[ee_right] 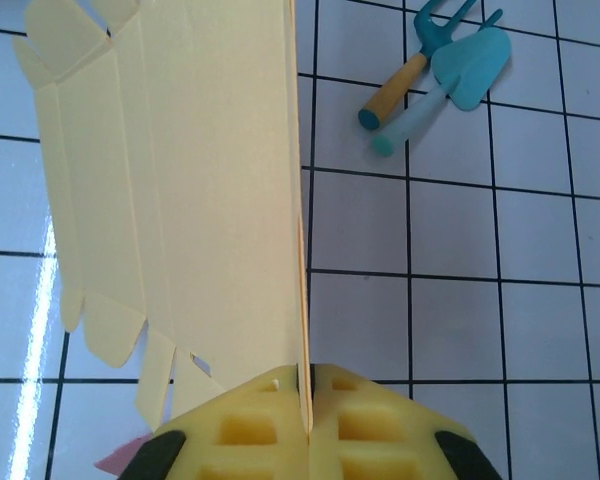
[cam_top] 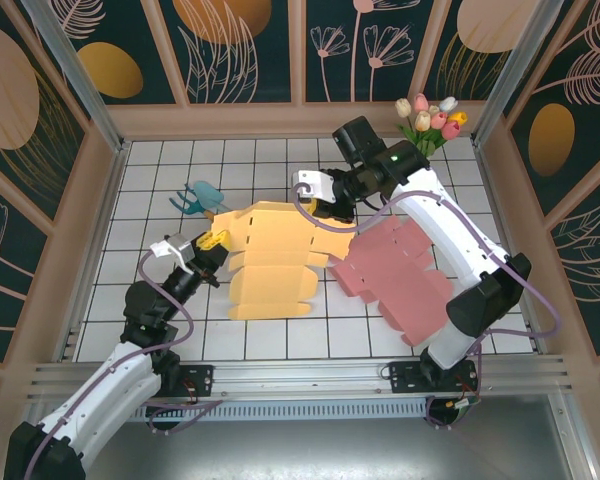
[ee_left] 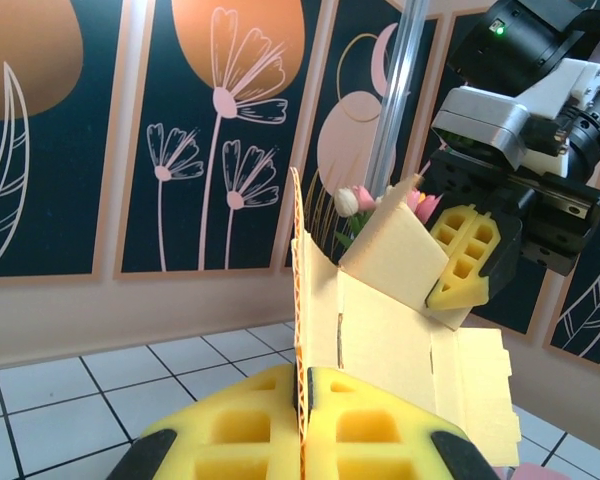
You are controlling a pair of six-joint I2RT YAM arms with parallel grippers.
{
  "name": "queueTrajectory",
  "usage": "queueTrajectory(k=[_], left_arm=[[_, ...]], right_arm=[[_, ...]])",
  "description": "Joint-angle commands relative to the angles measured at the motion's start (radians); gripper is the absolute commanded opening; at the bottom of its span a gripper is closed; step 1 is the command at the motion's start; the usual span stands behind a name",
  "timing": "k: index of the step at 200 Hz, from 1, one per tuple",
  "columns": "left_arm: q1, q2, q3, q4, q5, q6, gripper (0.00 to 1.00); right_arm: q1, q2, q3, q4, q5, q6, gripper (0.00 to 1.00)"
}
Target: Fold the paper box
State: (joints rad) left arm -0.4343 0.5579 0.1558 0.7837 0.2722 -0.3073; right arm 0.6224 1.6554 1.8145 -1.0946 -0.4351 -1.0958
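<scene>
The yellow paper box (cam_top: 275,260) hangs unfolded above the middle of the tiled table, with one flap lifted. My left gripper (cam_top: 212,252) pinches its left edge. In the left wrist view my left gripper (ee_left: 302,425) is shut on a thin upright cardboard edge of the box (ee_left: 400,350). My right gripper (cam_top: 330,212) holds the far right corner of the box. In the right wrist view my right gripper (ee_right: 308,425) is shut on the edge of a panel of the box (ee_right: 180,180). A yellow fingertip (ee_left: 465,255) of the right gripper clamps the raised flap.
A flat pink cardboard blank (cam_top: 400,275) lies right of the yellow box, under the right arm. Teal toy garden tools (cam_top: 202,197) lie at the back left, also in the right wrist view (ee_right: 450,70). Artificial tulips (cam_top: 430,120) stand at the back right corner.
</scene>
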Motion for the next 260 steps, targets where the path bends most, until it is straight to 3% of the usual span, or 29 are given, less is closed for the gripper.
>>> queueTrajectory(k=[1,9,23,28,55,80,101,156,180,211,260], left_arm=[[0.000,-0.004,0.014,0.029,-0.033,-0.016,0.00],[-0.001,-0.003,0.018,0.022,-0.056,-0.027,0.00],[0.000,-0.011,0.039,-0.020,-0.126,-0.047,0.42],[0.000,-0.017,0.053,-0.052,-0.161,-0.057,0.49],[0.000,-0.068,0.132,-0.220,-0.362,-0.115,0.51],[-0.001,-0.116,0.199,-0.449,-0.679,-0.281,0.51],[0.000,-0.142,0.227,-0.525,-0.760,-0.284,0.51],[-0.001,-0.114,0.345,-0.711,-0.629,-0.303,0.52],[-0.001,-0.120,0.342,-0.727,-0.585,-0.325,0.52],[-0.001,-0.049,0.306,-0.643,-0.481,-0.368,0.49],[-0.001,0.208,0.268,-0.440,-0.375,-0.467,0.46]], right_arm=[[-0.001,-0.043,-0.030,0.022,0.035,-0.009,0.00],[0.003,-0.050,-0.046,0.030,0.054,-0.006,0.00],[0.006,-0.056,-0.073,0.045,0.083,0.002,0.00],[0.007,-0.058,-0.087,0.051,0.092,0.001,0.00],[0.014,-0.067,-0.140,0.079,0.147,-0.008,0.00],[0.025,-0.063,-0.149,0.091,0.156,-0.012,0.00],[0.048,-0.030,-0.124,0.071,0.196,-0.004,0.00],[0.181,0.088,-0.138,0.052,0.405,0.005,0.00],[0.194,0.125,-0.128,0.075,0.402,0.025,0.00],[0.181,0.130,-0.171,0.135,0.389,-0.035,0.00],[0.091,0.151,-0.182,0.180,0.357,-0.066,0.00]])
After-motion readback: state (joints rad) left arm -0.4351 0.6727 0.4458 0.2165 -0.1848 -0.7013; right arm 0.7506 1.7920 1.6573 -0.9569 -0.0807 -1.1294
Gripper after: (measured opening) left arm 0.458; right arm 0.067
